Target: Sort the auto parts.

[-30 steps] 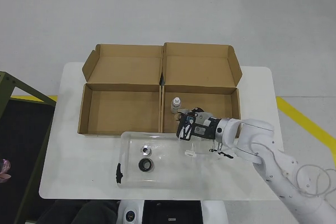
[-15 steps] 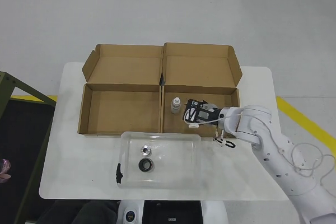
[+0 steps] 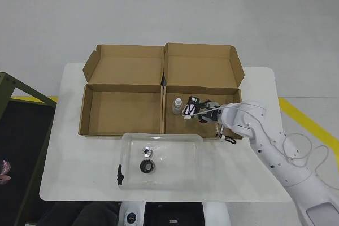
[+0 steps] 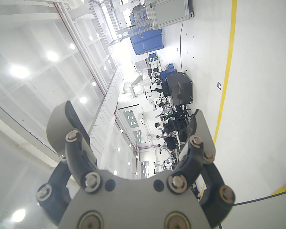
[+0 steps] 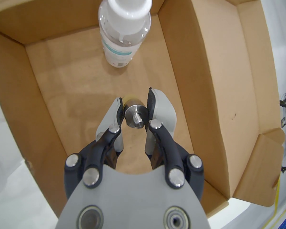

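Between the fingers of the right gripper [image 5: 134, 107], which are closed tight on its round rim, sits a small metal part [image 5: 134, 118], a disc with a threaded stud. It hangs well above the floor of the right-hand cardboard box [image 5: 205, 77], near an upright clear bottle [image 5: 124, 36]. It looks stiff, smooth and dense for its size, so the rim seems the best hold, though it may roll when released. The left gripper [image 4: 133, 116], aimed off into the room, stands wide open with nothing in it.
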Motion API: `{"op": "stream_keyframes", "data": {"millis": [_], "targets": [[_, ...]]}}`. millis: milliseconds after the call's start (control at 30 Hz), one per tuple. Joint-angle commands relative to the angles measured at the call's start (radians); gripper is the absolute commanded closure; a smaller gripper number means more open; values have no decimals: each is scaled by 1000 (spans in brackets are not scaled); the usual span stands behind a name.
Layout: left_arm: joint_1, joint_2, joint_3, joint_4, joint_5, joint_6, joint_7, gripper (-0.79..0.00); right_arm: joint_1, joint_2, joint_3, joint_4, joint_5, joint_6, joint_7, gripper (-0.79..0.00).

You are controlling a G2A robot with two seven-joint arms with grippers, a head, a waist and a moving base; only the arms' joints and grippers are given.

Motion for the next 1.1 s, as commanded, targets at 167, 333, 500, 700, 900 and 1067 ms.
{"op": "stream_keyframes", "data": {"millis": [167,333,500,700,900,1067], "targets": [[0,0,0,0,0,0,0,-785,29,-19,-35,55,-5,24,6,-55],[0,0,0,0,0,0,0,-785,42,-27,-43,66,-5,29,6,-366],[0,0,0,0,0,0,0,-785,43,-29,-31,54,7,28,-1,-391],[0,0,0,0,0,0,0,-785,5,-11,37,-50,16,8,-7,-437],[0,0,0,0,0,0,0,-785,-88,15,121,-204,25,-25,-7,-517],[0,0,0,0,0,0,0,-785,-170,31,166,-321,43,-57,-38,-557]]}}
